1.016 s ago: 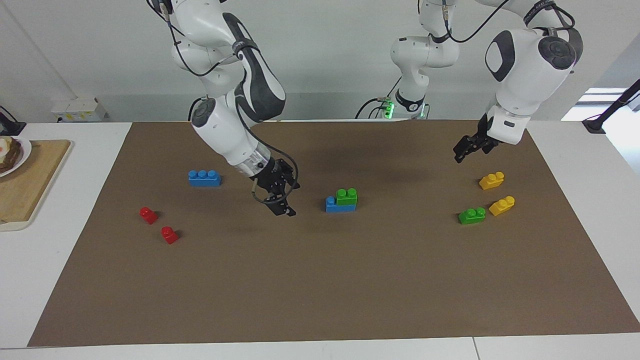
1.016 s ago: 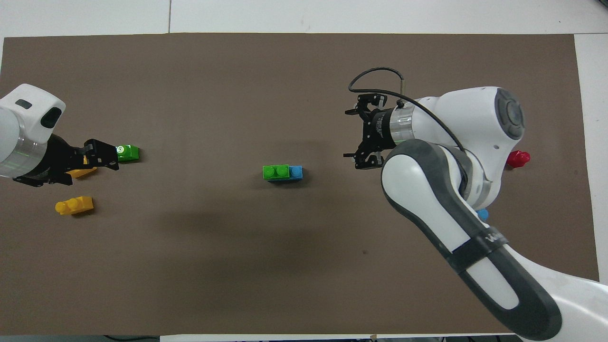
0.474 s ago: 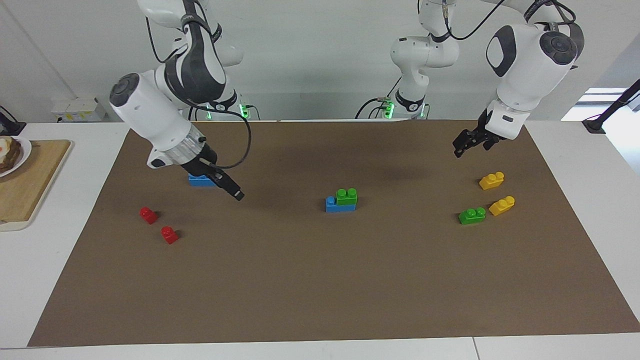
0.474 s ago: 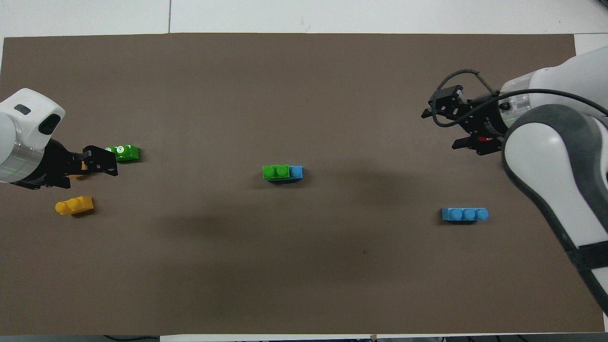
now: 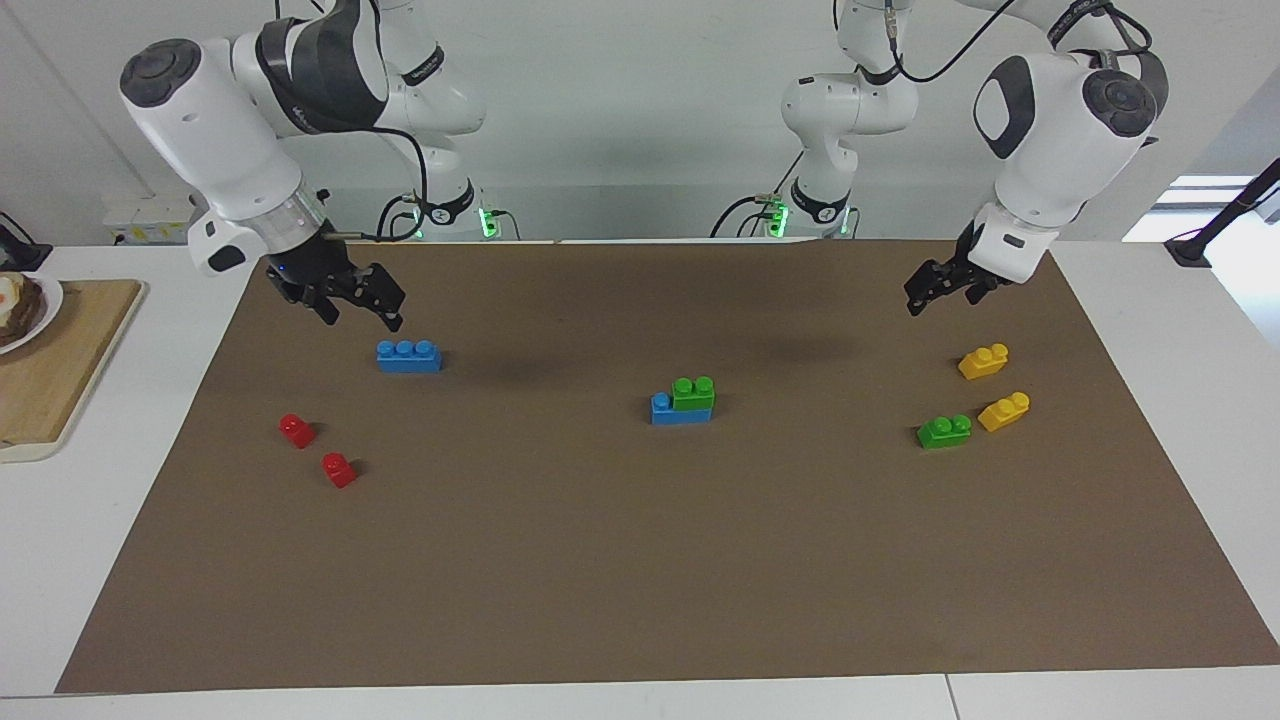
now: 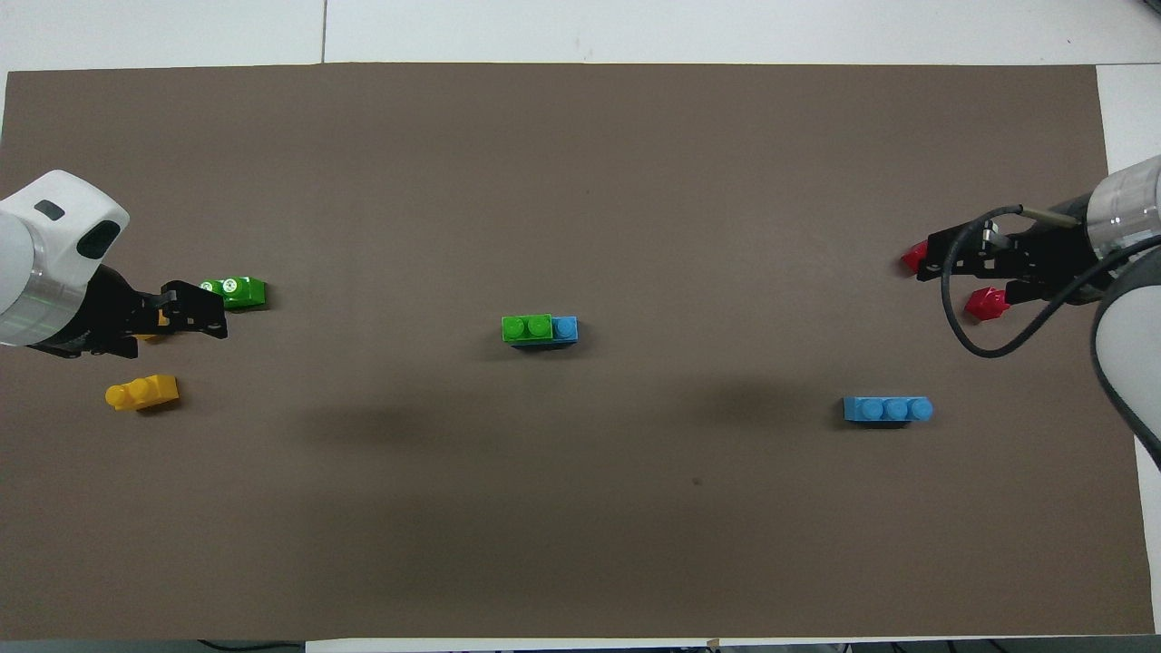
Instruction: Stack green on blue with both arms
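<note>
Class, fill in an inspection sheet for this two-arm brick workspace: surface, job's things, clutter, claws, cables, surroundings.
Surface: brown mat on a white table.
Job's things: green brick sits on blue brick mid-mat, one blue stud uncovered; spare blue brick toward the right arm's end; spare green brick toward the left arm's end.
Clutter: two yellow bricks; two red bricks.
Claws: right claw raised, holding nothing, over the mat near the spare blue brick; left claw raised, holding nothing, near the yellow bricks.
Cables: black cable looped on the right arm.
Surroundings: wooden board with a plate.
</note>
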Robot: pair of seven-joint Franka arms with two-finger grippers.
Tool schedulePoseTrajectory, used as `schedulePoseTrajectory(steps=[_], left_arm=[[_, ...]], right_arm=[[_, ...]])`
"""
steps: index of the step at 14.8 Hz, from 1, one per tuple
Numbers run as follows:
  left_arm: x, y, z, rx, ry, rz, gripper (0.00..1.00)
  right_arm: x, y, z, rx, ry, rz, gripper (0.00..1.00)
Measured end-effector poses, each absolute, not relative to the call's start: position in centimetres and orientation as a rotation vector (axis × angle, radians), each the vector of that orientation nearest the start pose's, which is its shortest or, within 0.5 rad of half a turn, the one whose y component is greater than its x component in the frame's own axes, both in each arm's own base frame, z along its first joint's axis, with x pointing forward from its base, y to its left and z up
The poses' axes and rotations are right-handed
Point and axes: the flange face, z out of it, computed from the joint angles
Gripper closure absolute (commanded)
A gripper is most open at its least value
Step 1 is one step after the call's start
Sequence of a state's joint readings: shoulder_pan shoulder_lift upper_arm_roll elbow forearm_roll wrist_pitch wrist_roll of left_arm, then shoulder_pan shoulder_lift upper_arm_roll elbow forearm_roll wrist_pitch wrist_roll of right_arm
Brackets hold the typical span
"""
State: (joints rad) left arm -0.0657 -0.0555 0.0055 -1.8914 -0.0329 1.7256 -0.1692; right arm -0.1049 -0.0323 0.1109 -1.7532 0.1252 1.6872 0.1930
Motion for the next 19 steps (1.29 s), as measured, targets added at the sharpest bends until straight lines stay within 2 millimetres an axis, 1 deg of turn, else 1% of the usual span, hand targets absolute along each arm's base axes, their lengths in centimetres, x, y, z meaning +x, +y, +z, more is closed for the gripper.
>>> schedulePoseTrajectory(steps=[2, 4, 6, 9, 12, 16, 17, 19], left_arm=[[53.3, -3.3, 51.3, -3.156, -0.130, 0.187, 0.00], [53.3, -3.2, 51.4, -3.159, -0.107, 0.185, 0.00], [53.4, -3.2, 52.2, -3.162, -0.090, 0.168, 0.00], [53.6, -3.5, 55.1, -3.169, -0.067, 0.112, 0.00], [53.7, -3.4, 55.8, -3.171, -0.068, 0.088, 0.00], [53.8, -3.3, 55.9, -3.172, -0.072, 0.082, 0.00], [53.9, -3.0, 56.2, -3.173, -0.079, 0.071, 0.00], [53.9, -2.4, 57.7, -3.174, -0.091, 0.057, 0.00]], right_arm=[[54.2, 1.1, 58.4, -3.061, 0.211, 0.088, 0.00], [53.9, 0.5, 59.1, -3.106, 0.170, 0.100, 0.00], [53.9, 0.3, 59.0, -3.119, 0.167, 0.108, 0.00], [53.9, 0.0, 59.0, -3.121, 0.173, 0.109, 0.00], [54.0, -0.7, 59.2, -3.120, 0.195, 0.102, 0.00], [54.0, -1.5, 59.3, -3.132, 0.212, 0.088, 0.00], [54.0, -1.5, 59.3, -3.134, 0.212, 0.087, 0.00], [54.0, -1.5, 59.3, -3.135, 0.212, 0.087, 0.00]])
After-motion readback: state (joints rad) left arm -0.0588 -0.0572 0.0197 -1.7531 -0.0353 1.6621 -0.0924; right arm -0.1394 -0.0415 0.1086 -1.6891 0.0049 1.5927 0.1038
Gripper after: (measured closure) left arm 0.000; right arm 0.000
